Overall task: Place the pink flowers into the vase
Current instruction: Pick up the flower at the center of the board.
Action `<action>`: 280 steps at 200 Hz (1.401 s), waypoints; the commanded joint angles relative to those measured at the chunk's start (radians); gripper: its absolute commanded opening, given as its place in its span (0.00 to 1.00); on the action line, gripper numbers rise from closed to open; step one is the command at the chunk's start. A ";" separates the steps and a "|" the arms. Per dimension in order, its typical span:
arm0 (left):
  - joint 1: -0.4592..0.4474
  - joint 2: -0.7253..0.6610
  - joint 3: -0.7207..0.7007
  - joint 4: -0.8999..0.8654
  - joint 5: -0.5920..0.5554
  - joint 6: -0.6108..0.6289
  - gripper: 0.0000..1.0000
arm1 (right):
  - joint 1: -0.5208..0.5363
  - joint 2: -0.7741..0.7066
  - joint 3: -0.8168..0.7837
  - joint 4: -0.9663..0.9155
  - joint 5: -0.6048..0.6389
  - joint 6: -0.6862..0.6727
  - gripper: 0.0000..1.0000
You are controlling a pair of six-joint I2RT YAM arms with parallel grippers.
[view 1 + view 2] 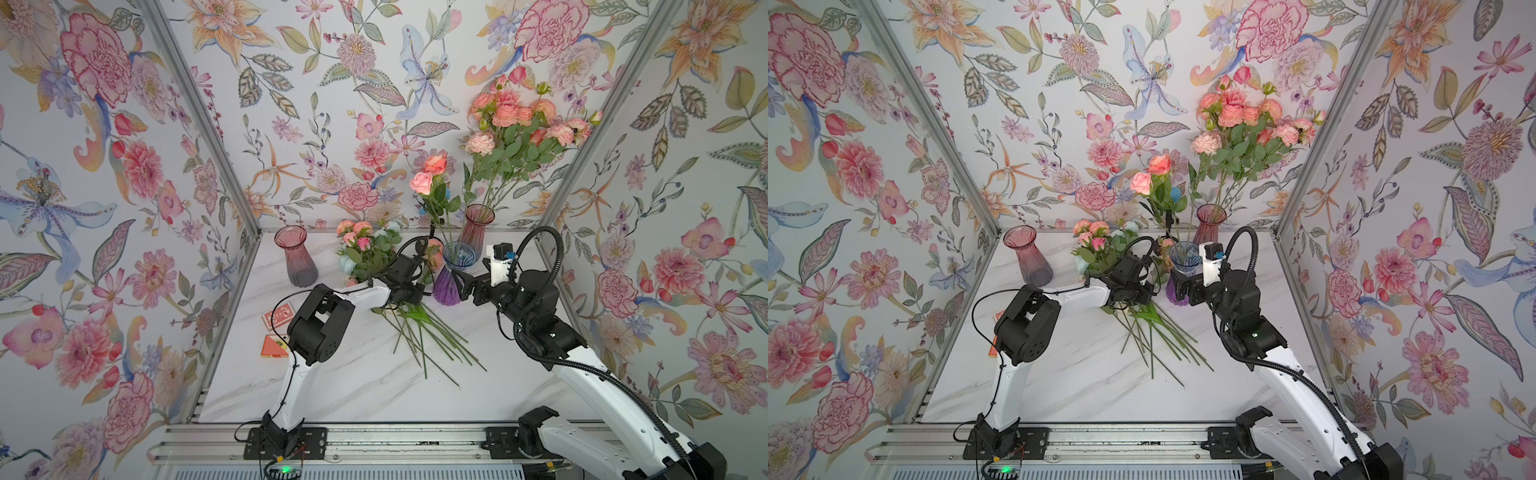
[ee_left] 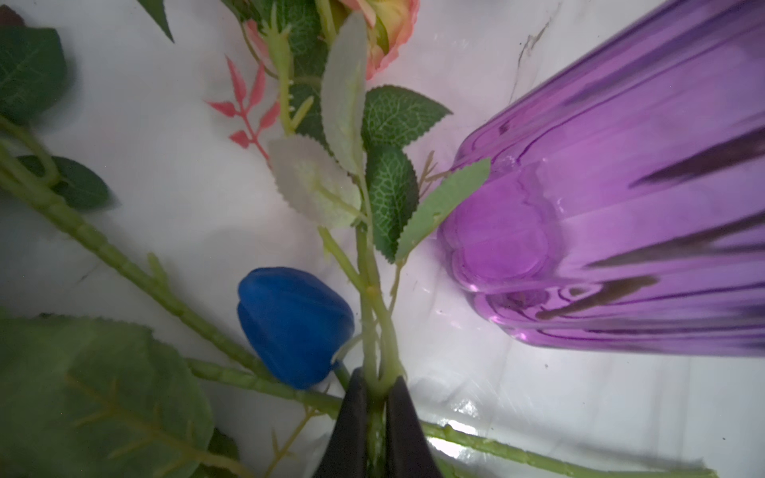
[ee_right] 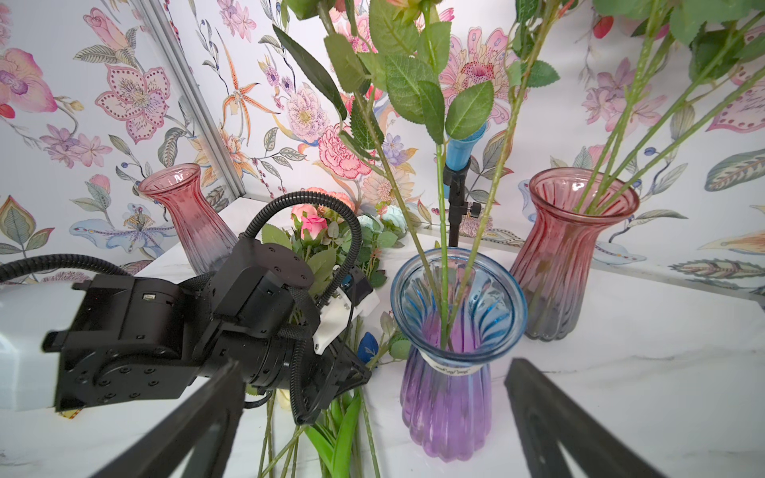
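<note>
Left tool (image 2: 376, 387) — pressed together on a leafy green stem (image 2: 364, 265) of the pink flowers (image 1: 419, 332), which lie heaped on the worktop (image 1: 332, 386) just beside the purple vase (image 1: 446, 289); a blue bud (image 2: 296, 327) lies near the vase's foot. Right tool (image 1: 464, 286) — spread wide, just beside the purple vase, which shows between its two fingers in the right wrist view; contact cannot be told. Two pink roses (image 1: 429, 174) stand in the purple vase; a fuller pink bunch (image 1: 519, 120) stands in the red vase (image 1: 478, 232) behind it.
</note>
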 commanded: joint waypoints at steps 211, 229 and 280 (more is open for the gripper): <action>0.231 -0.336 -0.495 0.913 0.316 -0.510 0.00 | 0.055 -0.004 0.027 -0.032 -0.011 0.005 0.99; 0.229 -0.371 -0.503 0.880 0.299 -0.456 0.00 | 0.070 0.011 0.035 -0.039 -0.017 0.003 0.99; 0.212 -0.572 -0.572 0.626 0.082 -0.210 0.00 | 0.150 0.087 0.085 -0.013 -0.030 0.016 0.99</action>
